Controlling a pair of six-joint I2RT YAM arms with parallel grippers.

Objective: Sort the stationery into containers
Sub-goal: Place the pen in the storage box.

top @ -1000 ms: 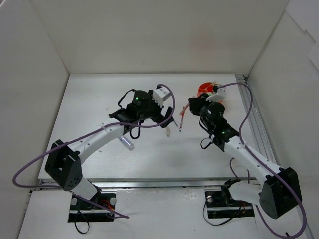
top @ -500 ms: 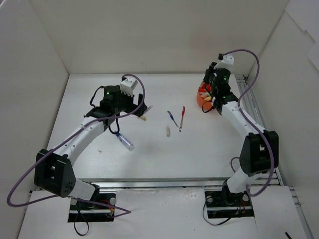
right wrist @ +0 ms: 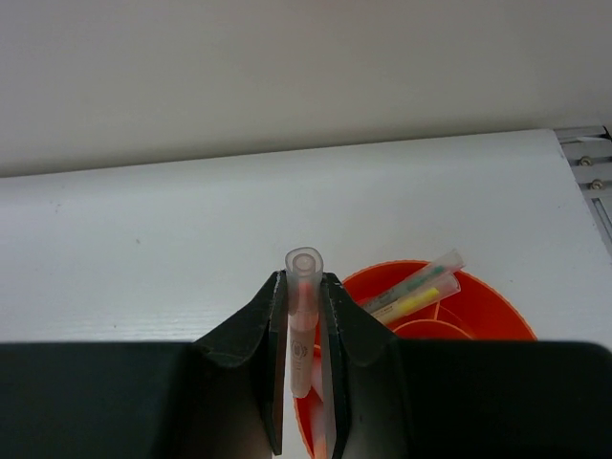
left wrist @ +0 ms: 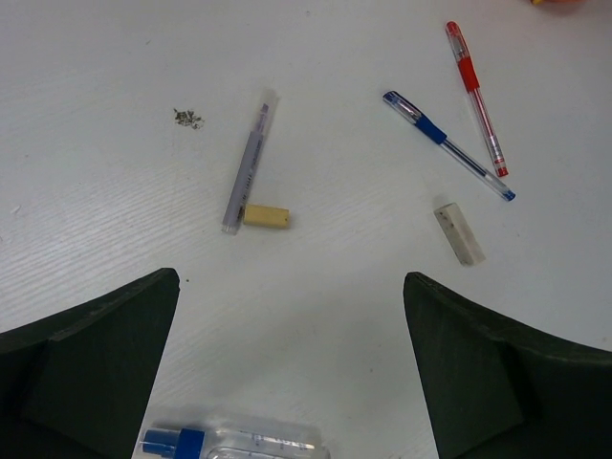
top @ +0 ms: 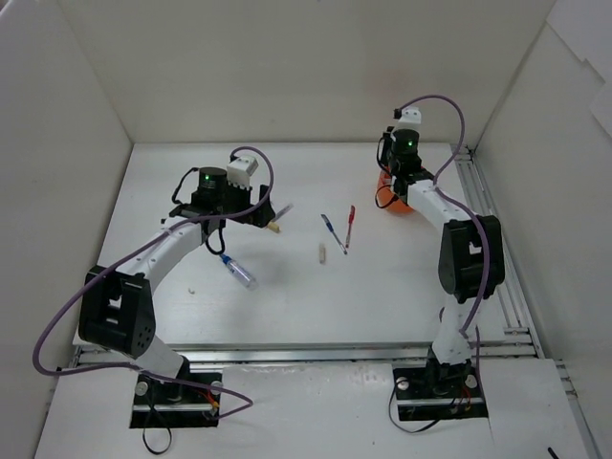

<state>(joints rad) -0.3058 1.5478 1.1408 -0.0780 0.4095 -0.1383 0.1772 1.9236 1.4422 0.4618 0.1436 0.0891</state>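
Over the table (right wrist: 143,210), the pen (right wrist: 302,335) pinched by the right gripper (right wrist: 303,287) is best lowered straight into the pot (right wrist: 488,311).

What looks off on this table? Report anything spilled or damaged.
A small cluster of dark specks lies on the white table, near the clear purple-cored pen; it looks like crumbled debris rather than stationery. Nothing else seems spilled or broken.
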